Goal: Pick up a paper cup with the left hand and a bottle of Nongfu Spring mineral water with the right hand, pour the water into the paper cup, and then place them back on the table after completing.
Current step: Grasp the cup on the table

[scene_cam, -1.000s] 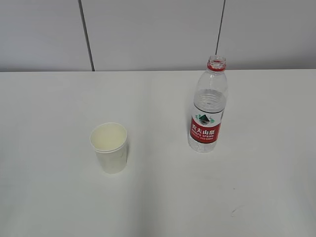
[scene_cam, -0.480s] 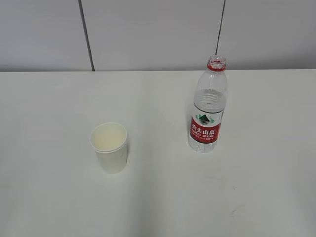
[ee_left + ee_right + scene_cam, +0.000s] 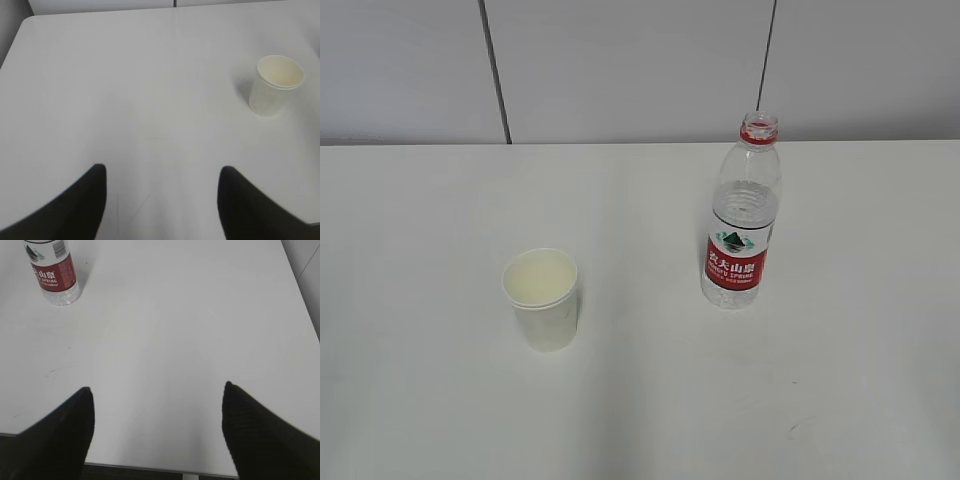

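Note:
A white paper cup (image 3: 541, 297) stands upright on the white table (image 3: 640, 400), left of centre; it also shows in the left wrist view (image 3: 276, 84) at the upper right. An uncapped Nongfu Spring bottle (image 3: 743, 218) with a red label stands upright to its right, with clear water (image 3: 744, 205) up to its shoulder; its lower part shows in the right wrist view (image 3: 52, 271) at the top left. My left gripper (image 3: 162, 172) is open and empty, far from the cup. My right gripper (image 3: 157, 390) is open and empty over the table's near edge. Neither arm shows in the exterior view.
A grey panelled wall (image 3: 640, 70) runs behind the table's far edge. The table's near edge (image 3: 160, 469) lies under my right gripper. A faint scuff mark (image 3: 798, 427) lies on the tabletop at the front right.

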`<state>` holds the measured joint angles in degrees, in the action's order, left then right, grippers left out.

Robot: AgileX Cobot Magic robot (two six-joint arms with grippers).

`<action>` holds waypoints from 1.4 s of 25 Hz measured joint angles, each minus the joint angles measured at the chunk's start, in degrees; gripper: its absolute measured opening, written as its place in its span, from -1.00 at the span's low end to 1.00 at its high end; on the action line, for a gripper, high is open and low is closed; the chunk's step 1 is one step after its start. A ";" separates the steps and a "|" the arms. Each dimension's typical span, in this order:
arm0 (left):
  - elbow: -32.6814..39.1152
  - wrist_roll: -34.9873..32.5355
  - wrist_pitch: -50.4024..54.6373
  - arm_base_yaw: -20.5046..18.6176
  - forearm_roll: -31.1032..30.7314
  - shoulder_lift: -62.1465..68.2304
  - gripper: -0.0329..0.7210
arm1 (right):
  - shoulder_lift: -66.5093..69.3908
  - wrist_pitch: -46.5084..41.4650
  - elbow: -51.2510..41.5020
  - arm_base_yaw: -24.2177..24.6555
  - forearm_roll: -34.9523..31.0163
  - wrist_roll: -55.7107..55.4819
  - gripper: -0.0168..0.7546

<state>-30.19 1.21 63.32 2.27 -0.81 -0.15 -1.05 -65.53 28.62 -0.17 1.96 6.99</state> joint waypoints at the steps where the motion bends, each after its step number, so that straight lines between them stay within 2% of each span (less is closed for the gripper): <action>1: 0.00 0.00 0.00 0.00 0.00 0.00 0.25 | 0.00 0.00 0.00 0.00 0.00 0.00 0.57; 27: -0.85 0.00 -3.61 0.00 -0.67 0.00 0.25 | 0.00 0.00 0.00 0.00 0.00 0.00 0.57; 31: -0.50 0.00 -10.87 0.00 -0.78 0.00 0.25 | 0.00 0.00 0.00 0.00 0.00 0.00 0.57; 35: 2.87 0.00 -19.45 0.00 -0.03 0.00 0.25 | 0.00 0.00 0.00 0.00 0.00 0.00 0.57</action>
<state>-27.32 1.21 43.87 2.27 -0.84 -0.15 -1.05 -65.53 28.62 -0.17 1.96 6.99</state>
